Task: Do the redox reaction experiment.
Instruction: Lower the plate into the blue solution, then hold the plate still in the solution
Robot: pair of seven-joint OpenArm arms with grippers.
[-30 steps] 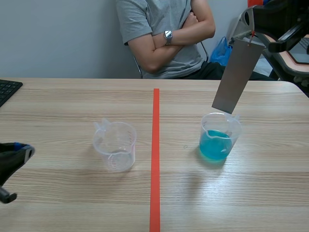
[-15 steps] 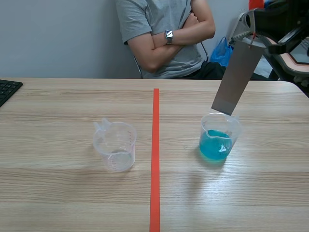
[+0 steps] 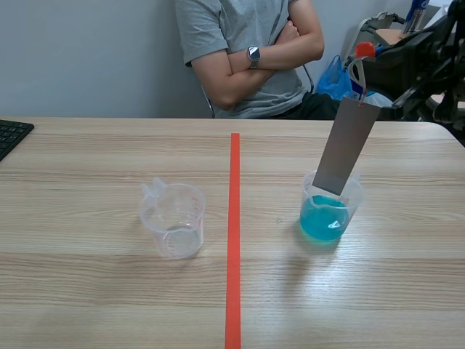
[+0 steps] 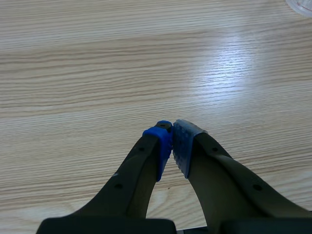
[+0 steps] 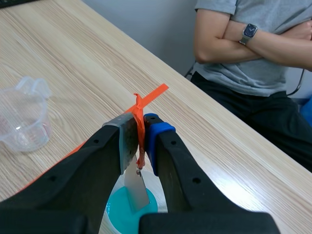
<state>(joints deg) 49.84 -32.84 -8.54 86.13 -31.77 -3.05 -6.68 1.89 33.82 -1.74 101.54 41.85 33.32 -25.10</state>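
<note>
Right end effector (image 5: 142,126) pinches string (image 5: 140,105); strip (image 3: 346,149) inside beaker (image 3: 354,198).

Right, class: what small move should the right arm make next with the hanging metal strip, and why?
Probably lower it slightly: the right tool grips the orange string, and the metal strip ends just inside the beaker rim, seemingly not yet in the blue liquid.

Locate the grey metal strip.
Scene view, right of the red tape line: the metal strip hangs tilted from the right gripper, its lower end inside the beaker of blue liquid.
</note>
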